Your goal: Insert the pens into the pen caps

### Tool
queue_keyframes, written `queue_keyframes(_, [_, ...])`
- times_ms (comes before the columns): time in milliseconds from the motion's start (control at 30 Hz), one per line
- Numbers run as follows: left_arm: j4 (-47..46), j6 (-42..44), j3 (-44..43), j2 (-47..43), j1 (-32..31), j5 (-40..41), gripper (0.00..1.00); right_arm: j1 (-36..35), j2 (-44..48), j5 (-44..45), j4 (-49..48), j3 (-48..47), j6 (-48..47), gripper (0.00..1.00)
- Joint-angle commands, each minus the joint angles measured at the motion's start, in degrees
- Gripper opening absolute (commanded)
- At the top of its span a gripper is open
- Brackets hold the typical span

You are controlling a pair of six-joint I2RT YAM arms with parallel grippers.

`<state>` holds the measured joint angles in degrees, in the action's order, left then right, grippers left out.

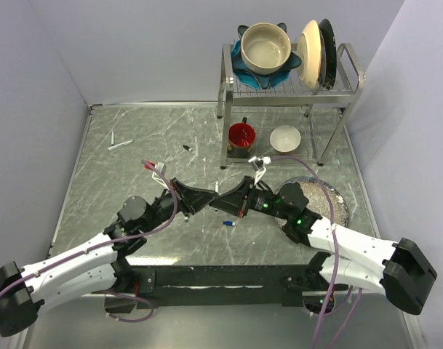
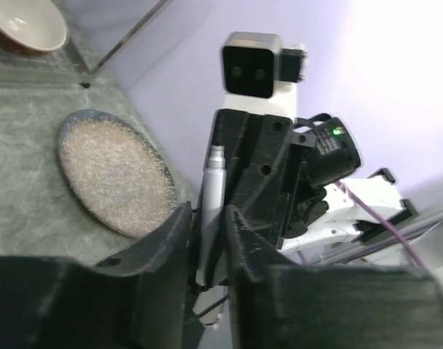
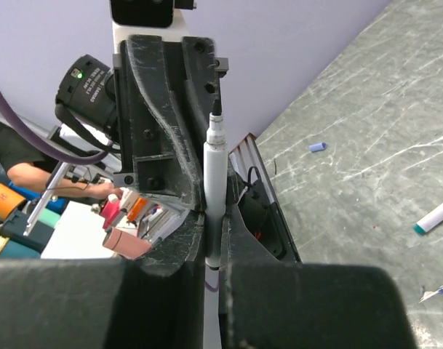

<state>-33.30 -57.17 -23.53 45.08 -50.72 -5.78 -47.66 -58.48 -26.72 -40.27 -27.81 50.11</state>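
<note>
My two grippers meet tip to tip above the middle of the table. A thin white-grey pen (image 3: 213, 174) lies level between the fingers of my right gripper (image 3: 214, 233), which is shut on it, dark tip towards the back of the table. The same pen (image 2: 210, 211) runs between the fingers of my left gripper (image 2: 206, 240), which stand slightly apart with a thin dark gap on one side. In the top view the left gripper (image 1: 211, 196) and right gripper (image 1: 224, 203) touch noses. A blue pen cap (image 1: 227, 223) lies below them, a black cap (image 1: 186, 148) farther back, another pen (image 1: 120, 145) at far left.
A speckled plate (image 1: 336, 201) lies under the right arm. A red mug (image 1: 241, 135) and a white bowl (image 1: 285, 137) sit under the metal dish rack (image 1: 350, 62) at the back. The right wrist view shows a blue cap (image 3: 317, 147) and a teal-tipped pen (image 3: 436, 216).
</note>
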Motion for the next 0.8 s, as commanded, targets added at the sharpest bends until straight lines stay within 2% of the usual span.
queue_keyframes(0, [6.91,3.2,-5.2,-1.31,-0.43,3.49,0.55,-0.33,3.72,1.23,-1.05,0.3,-1.76,0.0])
queue_keyframes(100, [13.33,4.08,-7.92,-2.53,-0.43,5.61,0.78,-0.33,6.62,4.73,5.1,0.04,-4.22,0.0])
queue_keyframes(167, [17.02,4.26,-9.42,-3.15,-0.35,9.7,0.82,-0.42,9.15,6.76,9.66,-0.05,-5.97,0.0])
queue_keyframes(233, [24.65,3.65,-12.67,-3.59,-0.35,13.93,0.88,-0.33,10.92,9.49,12.31,0.13,-6.95,0.0])
queue_keyframes(333, [36.17,1.45,-17.59,-2.81,-0.26,25.7,0.92,-0.33,14.52,12.47,16.01,1.0,-8.53,0.0])
queue_keyframes(367, [39.07,0.23,-19.17,-2.2,-0.26,32.34,0.92,-0.24,16.27,12.83,17.23,1.27,-9.23,0.0])
queue_keyframes(467, [50.76,-1.45,-25.76,2.28,1.75,39.86,0.89,-0.33,19.18,13.71,19.52,1.36,-10.38,0.0])
queue_keyframes(500, [52.88,-0.93,-29.26,5.43,4.81,40.93,0.9,-0.33,19.89,14.06,20.14,1.36,-10.82,0.0])
queue_keyframes(567, [58.42,-0.84,-32.53,8.78,9.56,39.02,0.91,-0.42,22.25,15.11,21.81,1.53,-11.95,0.0])
queue_keyframes(600, [59.31,-0.93,-34.98,11.93,15.42,34.04,0.91,-0.33,23.14,15.64,22.34,1.71,-12.22,0.0])
queue_keyframes(633, [59.14,-1.02,-35.7,13.53,18.35,31.3,0.9,-0.33,23.93,16.08,22.78,1.97,-12.57,0.0])
queue_keyframes(700, [56.43,-0.49,-36.06,17.3,24.75,26.55,0.88,-0.33,26.04,17.23,24.44,2.06,-13.63,0.0])
queue_keyframes(767, [51.18,2.91,-36.32,20.38,27.59,21.53,0.86,-0.33,27.62,17.75,26.02,2.06,-14.59,0.0])
